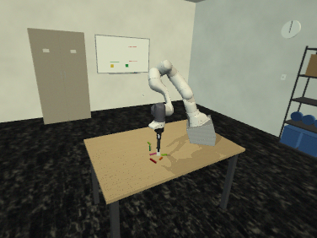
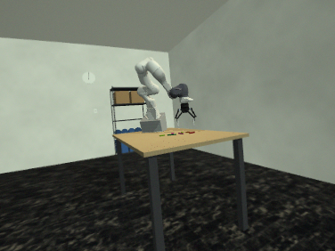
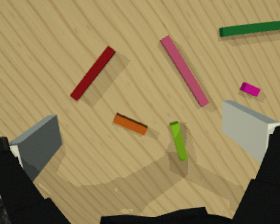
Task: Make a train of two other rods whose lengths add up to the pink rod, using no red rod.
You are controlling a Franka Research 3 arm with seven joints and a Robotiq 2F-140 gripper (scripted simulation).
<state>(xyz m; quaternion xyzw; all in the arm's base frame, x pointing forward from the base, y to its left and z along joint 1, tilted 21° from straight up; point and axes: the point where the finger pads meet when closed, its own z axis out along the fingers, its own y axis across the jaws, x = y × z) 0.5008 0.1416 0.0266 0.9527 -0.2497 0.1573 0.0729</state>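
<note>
Hand [image 3: 140,135]: spread wide, grasping nothing, hovering above the table [image 3: 50,28].
Pink rod [image 3: 184,70]: centre, lying alone.
Candidates: orange rod [image 3: 130,123] at 7 o'clock, lime rod [image 3: 178,140] at 6 o'clock, apart and unaligned.
Progress: you have no train yet; both placements remain.

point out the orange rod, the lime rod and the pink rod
orange rod [image 3: 130,123], wrist view, middle of its top face
lime rod [image 3: 179,141], wrist view, mid-length
pink rod [image 3: 184,70], wrist view, mid-length
</note>
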